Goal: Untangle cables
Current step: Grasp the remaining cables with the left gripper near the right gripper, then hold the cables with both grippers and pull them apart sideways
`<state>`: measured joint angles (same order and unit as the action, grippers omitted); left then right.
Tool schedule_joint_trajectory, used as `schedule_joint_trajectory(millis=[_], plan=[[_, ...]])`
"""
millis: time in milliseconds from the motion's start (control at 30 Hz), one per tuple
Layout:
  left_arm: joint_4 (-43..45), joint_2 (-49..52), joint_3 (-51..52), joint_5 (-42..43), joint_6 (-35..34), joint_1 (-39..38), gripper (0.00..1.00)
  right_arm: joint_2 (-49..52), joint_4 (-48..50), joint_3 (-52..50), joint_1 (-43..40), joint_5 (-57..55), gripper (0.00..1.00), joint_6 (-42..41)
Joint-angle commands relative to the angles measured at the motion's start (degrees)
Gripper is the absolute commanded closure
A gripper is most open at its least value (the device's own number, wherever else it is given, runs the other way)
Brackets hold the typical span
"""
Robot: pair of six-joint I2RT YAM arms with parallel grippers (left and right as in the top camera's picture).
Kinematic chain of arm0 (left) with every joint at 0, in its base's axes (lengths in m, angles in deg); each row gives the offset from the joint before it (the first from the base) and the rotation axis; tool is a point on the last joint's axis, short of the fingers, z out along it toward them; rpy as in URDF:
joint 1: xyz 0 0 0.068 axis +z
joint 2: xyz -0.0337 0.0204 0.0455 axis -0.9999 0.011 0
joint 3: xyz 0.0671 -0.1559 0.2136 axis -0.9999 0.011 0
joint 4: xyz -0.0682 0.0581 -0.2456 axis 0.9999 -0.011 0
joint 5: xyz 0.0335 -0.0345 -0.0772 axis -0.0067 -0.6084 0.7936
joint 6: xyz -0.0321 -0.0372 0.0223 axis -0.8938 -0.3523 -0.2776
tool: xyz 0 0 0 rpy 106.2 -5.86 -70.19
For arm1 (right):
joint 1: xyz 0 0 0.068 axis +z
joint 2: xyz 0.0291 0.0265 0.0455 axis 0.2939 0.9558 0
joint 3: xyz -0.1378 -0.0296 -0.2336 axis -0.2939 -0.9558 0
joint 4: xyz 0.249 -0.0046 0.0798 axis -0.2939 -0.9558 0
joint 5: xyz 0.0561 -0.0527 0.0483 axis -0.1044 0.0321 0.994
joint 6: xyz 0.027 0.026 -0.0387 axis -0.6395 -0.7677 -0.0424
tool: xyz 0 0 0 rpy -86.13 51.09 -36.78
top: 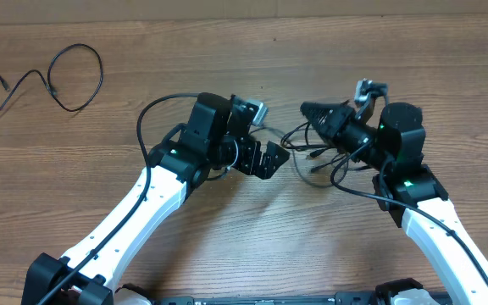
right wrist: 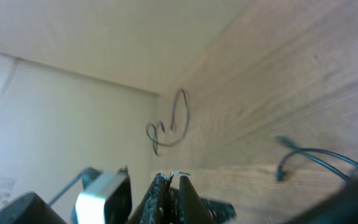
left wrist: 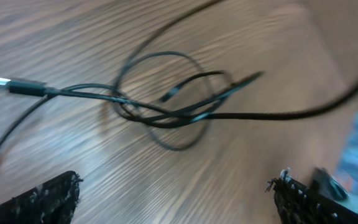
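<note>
Left claw [left wrist: 178, 182] wide open, hovering near the cables [left wrist: 166, 102] knotted in the air between the arms. Right claw [right wrist: 171, 193] pinched shut (cord inside? can't tell). Best: grab one strand near its plug [left wrist: 12, 86], pull outward slowly.

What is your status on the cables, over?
Left gripper open, facing the tangle. Right gripper shut, grip unclear. One cable lies apart, far left. Nothing blocking.
</note>
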<state>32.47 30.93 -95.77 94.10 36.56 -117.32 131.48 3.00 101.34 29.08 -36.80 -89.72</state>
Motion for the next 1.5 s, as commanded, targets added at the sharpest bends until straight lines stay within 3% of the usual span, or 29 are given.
schedule_joint_trajectory(millis=[0, 300, 467, 600, 1000, 1333, 1467], plan=[[2.64, 0.00, -0.22, 11.85, 9.29, -0.22, 0.01, -1.11, 0.70, 1.73, -0.35, -3.63, 0.96, -2.05], [2.34, 0.07, -0.22, 19.87, 18.29, -0.33, 0.00, -1.11, -1.90, 2.05, -0.83, -3.80, 0.96, -6.43], [1.97, 0.07, -0.22, 19.56, 19.32, -1.40, 0.00, -1.09, -2.08, 2.71, -3.08, -3.72, 0.96, -11.93], [2.25, 0.09, -0.22, 19.17, 20.35, -2.91, 0.06, -1.09, -0.42, 2.84, -4.68, -1.75, 0.96, -17.94], [9.29, 0.09, -0.22, 15.06, 18.14, -6.47, 0.07, -1.09, 1.51, 2.84, -4.50, 2.78, 0.96, -27.21], [10.99, 1.22, -0.20, 5.33, 13.94, -9.77, 0.11, -1.11, 6.01, 2.84, -4.50, 5.92, 0.96, -30.36], [12.52, 2.62, -0.22, 4.24, 12.50, -9.92, 0.20, -1.09, 6.03, 2.84, -4.50, 6.23, 0.96, -30.36]])
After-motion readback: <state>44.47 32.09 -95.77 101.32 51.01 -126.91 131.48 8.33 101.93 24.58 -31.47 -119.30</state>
